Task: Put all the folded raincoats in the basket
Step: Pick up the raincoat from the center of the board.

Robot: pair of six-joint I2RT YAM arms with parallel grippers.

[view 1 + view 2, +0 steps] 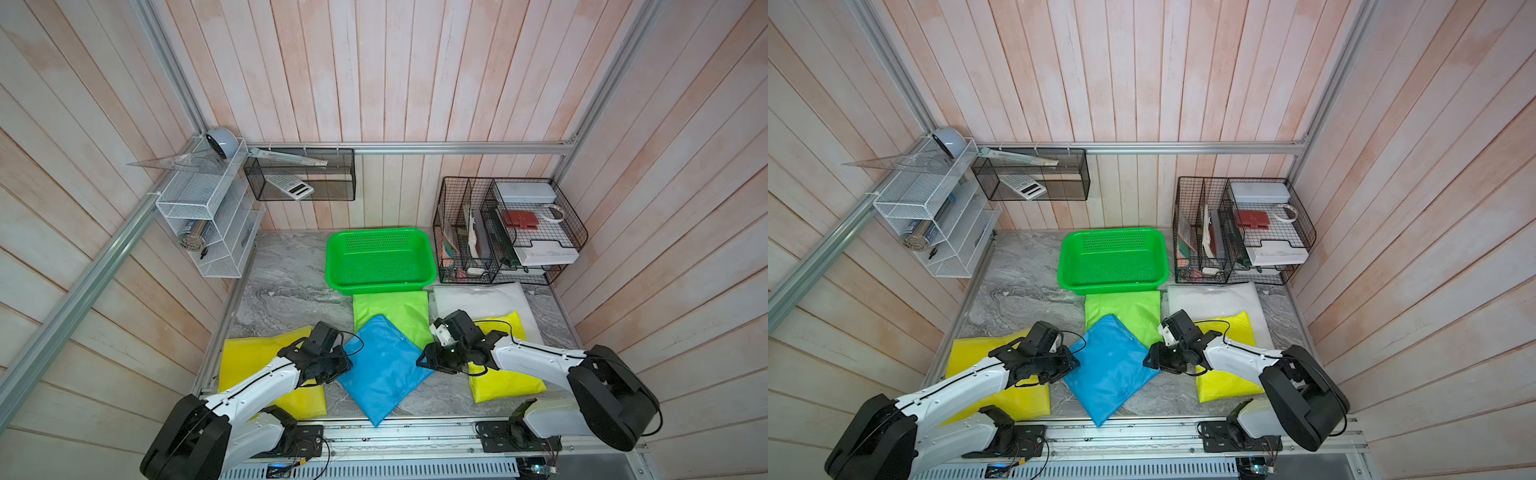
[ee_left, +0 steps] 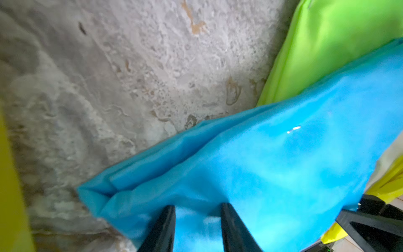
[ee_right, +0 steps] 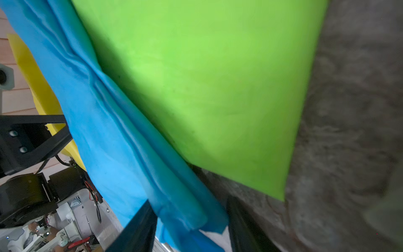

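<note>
The blue raincoat [image 1: 382,365] lies on the worktop [image 1: 286,282] as a flat folded square turned corner-on to the arms, so one corner points at each of them, which probably explains the two-sided approach: a slack, slippery packet carried by opposite corners should hold its fold better than one dragged by a single edge. The left pincer [image 2: 196,207] is clenched on the fold near its own corner, blue cloth filling the space between its fingers. The right pincer [image 3: 188,200] stands astride the opposite corner, jaws apart, with a sliver of daylight beside the cloth, so nothing is pinched there yet. The far corner of the blue raincoat overlaps a lime raincoat [image 1: 390,307], which sits between it and the basket [image 1: 374,289]. The basket is empty, a short way from the blue packet and straight behind it. Lifting too low could snag the lime one underneath and drag it along, so the carry likely needs height first
</note>
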